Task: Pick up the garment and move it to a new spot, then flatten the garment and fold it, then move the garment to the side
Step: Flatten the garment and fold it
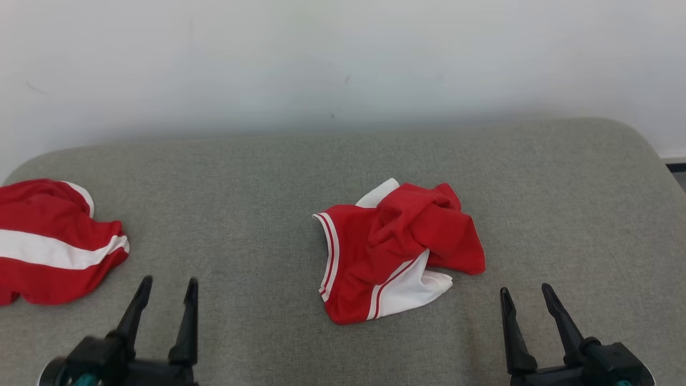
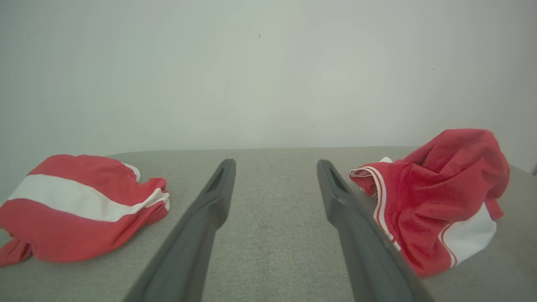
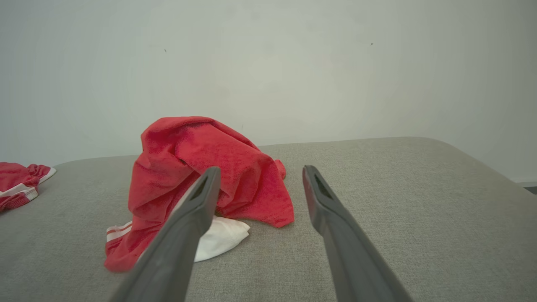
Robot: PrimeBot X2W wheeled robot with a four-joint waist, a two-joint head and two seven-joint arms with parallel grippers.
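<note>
A crumpled red garment (image 1: 399, 249) with white panels and white trim lies bunched in the middle of the grey padded surface (image 1: 257, 177). In the left wrist view the garment (image 2: 436, 197) sits to the right of my fingers; in the right wrist view the garment (image 3: 201, 180) rises as a heap ahead and left. My left gripper (image 1: 168, 289) stands open near the front edge at lower left, well left of the garment, with nothing between its fingers. At lower right my right gripper (image 1: 528, 297) is open too, empty, just right of and nearer than the garment.
A second red cloth with a broad white stripe (image 1: 51, 244) lies at the surface's far left edge, also seen as the striped cloth (image 2: 79, 205) in the left wrist view. A pale wall (image 1: 343, 59) stands behind. The surface's rounded right corner (image 1: 638, 139) drops off.
</note>
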